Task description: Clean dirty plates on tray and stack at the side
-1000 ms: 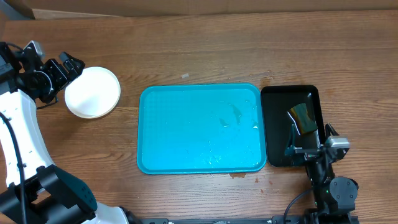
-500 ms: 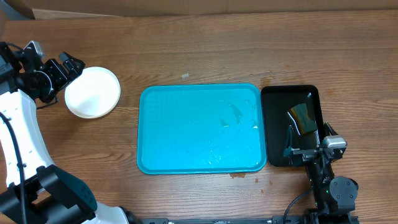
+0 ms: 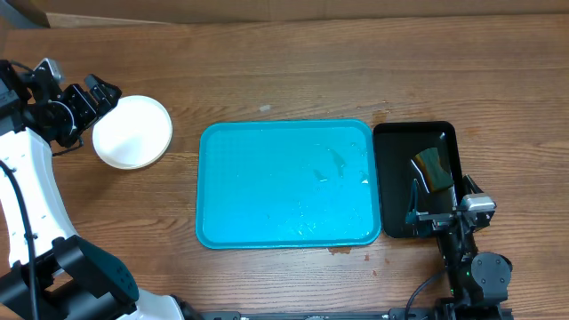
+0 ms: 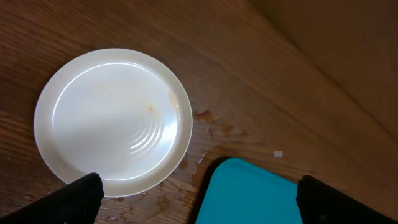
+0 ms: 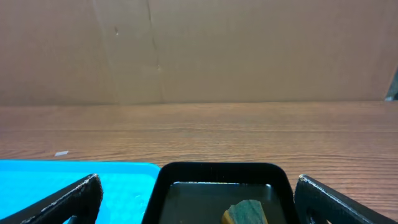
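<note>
The turquoise tray (image 3: 284, 182) lies mid-table with nothing on it but wet spots; its corner shows in the left wrist view (image 4: 249, 193) and its edge in the right wrist view (image 5: 62, 180). A white plate (image 3: 133, 132) sits on the table left of the tray, apparently the top of a stack, with faint reddish marks near its rim (image 4: 112, 121). My left gripper (image 3: 100, 111) is open at the plate's left edge, above it, holding nothing (image 4: 199, 205). Open and empty too, my right gripper (image 3: 440, 200) hovers over the near end of the black tray (image 5: 199, 208).
A narrow black tray (image 3: 413, 133) right of the turquoise one holds water and a green-yellow sponge (image 3: 433, 169), also seen from the right wrist (image 5: 245, 213). Wet reddish smears mark the wood (image 4: 205, 118) between plate and tray. A cardboard wall (image 5: 199, 50) stands behind the table.
</note>
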{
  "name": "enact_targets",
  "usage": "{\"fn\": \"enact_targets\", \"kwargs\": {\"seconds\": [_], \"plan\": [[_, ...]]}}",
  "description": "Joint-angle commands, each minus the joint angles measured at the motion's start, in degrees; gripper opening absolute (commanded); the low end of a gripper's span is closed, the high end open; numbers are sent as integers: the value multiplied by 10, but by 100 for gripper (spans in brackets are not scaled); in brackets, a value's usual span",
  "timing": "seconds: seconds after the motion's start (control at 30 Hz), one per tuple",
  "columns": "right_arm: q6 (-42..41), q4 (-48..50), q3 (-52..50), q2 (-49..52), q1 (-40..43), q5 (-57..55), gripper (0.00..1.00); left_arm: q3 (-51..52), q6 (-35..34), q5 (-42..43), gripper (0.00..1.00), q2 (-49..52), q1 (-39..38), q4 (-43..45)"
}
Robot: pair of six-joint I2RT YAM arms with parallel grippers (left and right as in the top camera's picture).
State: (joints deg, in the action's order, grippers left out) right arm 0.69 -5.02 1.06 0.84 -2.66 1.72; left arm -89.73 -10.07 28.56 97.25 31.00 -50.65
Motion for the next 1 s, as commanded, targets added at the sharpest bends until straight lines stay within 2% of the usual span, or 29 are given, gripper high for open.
{"fn": "enact_targets", "kwargs": {"seconds": [0.0, 0.47, 0.97], "plan": [[4, 3, -6, -7, 2, 5, 100, -4, 13, 9, 100, 1, -3, 0], [4, 3, -6, -7, 2, 5, 100, -4, 13, 8, 100, -39, -20, -1], [4, 3, -6, -7, 2, 5, 100, -4, 13, 9, 100, -292, -205, -1]]}}
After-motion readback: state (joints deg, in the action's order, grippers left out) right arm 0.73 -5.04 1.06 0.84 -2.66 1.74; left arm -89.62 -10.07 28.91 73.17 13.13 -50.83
